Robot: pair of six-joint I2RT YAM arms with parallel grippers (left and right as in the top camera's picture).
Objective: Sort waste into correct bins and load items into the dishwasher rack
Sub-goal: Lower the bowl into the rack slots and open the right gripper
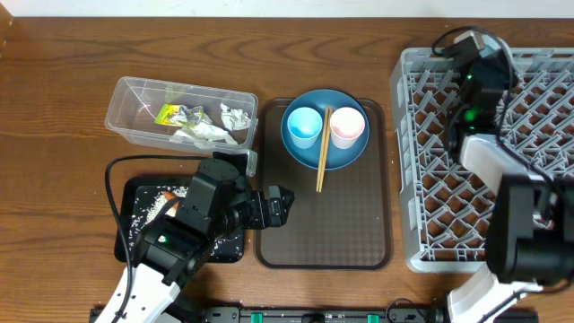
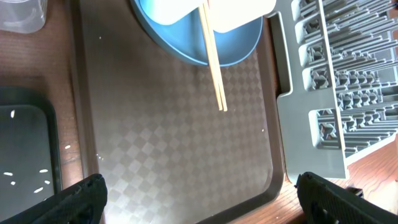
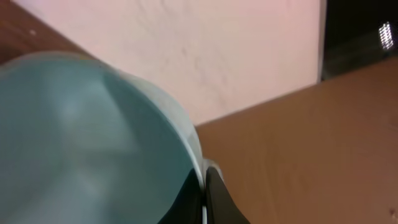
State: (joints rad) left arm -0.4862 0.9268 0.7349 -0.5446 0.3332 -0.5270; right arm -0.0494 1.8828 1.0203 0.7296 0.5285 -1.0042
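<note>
Waste [image 1: 211, 133] lies binned; plate [image 1: 350, 151], 2 cups [image 1: 303, 124] and chopsticks [image 1: 321, 152] await loading. Left jaws gape wide; right jaws pinch the pale bowl [image 3: 81, 143].

I have a dark wooden table [image 1: 54, 135] with four things standing directly on it. The brown serving tray [image 1: 350, 224] lies right beneath my left gripper [image 1: 280, 206] and runs off to its right, with the grey dishwasher rack [image 1: 408, 179] just beyond. The black tray [image 1: 133, 224] sits just left of that gripper, and the clear tub [image 1: 121, 103] is left and farther out.
</note>
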